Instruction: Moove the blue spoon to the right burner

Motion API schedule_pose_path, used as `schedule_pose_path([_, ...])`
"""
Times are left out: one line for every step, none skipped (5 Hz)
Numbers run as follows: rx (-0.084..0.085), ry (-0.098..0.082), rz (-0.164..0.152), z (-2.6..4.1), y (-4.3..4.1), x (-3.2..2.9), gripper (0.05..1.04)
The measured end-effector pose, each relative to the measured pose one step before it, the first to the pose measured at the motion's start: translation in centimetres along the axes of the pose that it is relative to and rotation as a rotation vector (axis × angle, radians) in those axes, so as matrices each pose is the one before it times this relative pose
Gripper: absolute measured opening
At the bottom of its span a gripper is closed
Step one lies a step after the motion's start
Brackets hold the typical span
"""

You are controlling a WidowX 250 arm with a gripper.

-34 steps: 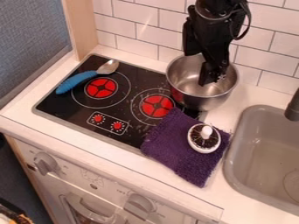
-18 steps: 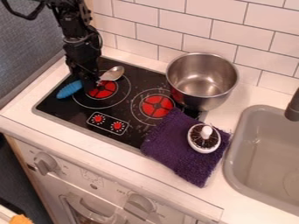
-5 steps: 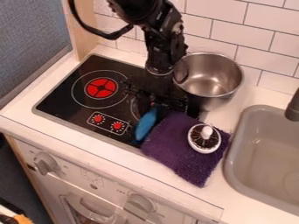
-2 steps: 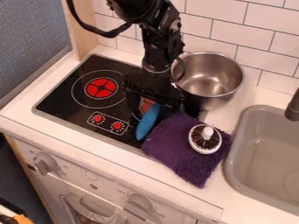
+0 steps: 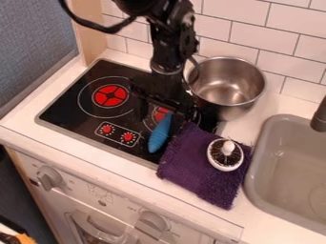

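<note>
The black gripper is over the right burner, its fingers apart on either side of the spoon's upper end. Out from beneath it, toward the counter's front, the handle of the blue spoon slants down and slightly left across the stove. The spoon's metal bowl is hidden under the gripper. Only a small red part of the right burner shows, beside the handle; the arm covers much of the rest.
The left burner is bare. Behind and right of the gripper stands a metal pot. A purple cloth lies at the stove's right edge with a small white bowl-like item on it. The grey sink is farther right.
Spoon and gripper have come from the left burner to the right one. Lately the gripper has shifted slightly left while the handle barely moved; the cloth and white item slid slightly toward the front right.
</note>
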State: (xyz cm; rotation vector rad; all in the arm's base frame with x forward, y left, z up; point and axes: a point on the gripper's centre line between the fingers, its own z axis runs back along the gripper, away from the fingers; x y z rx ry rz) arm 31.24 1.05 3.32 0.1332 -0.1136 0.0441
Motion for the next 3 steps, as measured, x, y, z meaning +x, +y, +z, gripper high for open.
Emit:
schedule_pose_path([-0.0173,-0.0482,0.0076,1.883,0.111,0.341,0.997])
schedule_pose_path([0.0000,-0.0366,0.0091,1.927,0.292,-0.079,0.997])
schedule_pose_path([-0.0101,-0.0008,-0.0438,1.434,0.049,-0.303,0.997])
